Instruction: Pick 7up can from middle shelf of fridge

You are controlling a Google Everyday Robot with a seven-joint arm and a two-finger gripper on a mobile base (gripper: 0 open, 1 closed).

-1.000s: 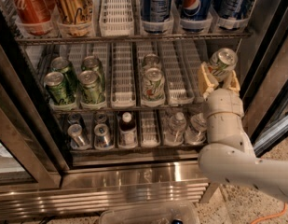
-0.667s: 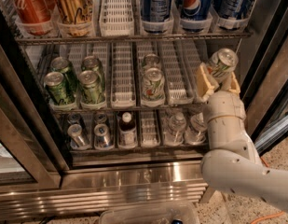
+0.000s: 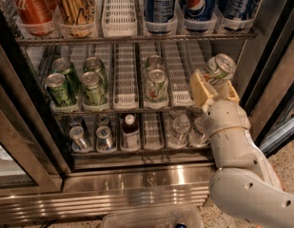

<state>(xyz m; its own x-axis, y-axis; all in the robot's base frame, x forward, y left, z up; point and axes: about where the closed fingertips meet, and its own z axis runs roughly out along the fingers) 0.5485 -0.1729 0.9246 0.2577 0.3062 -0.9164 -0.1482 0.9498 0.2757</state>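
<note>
The fridge [image 3: 151,184] stands open before me. Its middle shelf [image 3: 125,75] has white slotted lane trays. Dark-green cans [image 3: 77,82] stand at its left and two pale 7up cans [image 3: 156,85] in a middle lane. My gripper [image 3: 214,87] is at the right end of the middle shelf, shut on a silvery 7up can [image 3: 218,70] between its yellow pads [image 3: 200,90]. The can is tilted, its silver top pointing up and to the right, in front of the shelf's right edge.
The top tier holds red and gold cans [image 3: 56,6] and blue Pepsi cans [image 3: 199,4]. The bottom tier holds small cans and bottles [image 3: 130,129]. The dark door frame [image 3: 268,65] stands close on the right. A clear container [image 3: 151,218] lies on the floor.
My arm and gripper have drawn slightly down and outward with the can; the can stays gripped and tilted. The shelves are unchanged.
</note>
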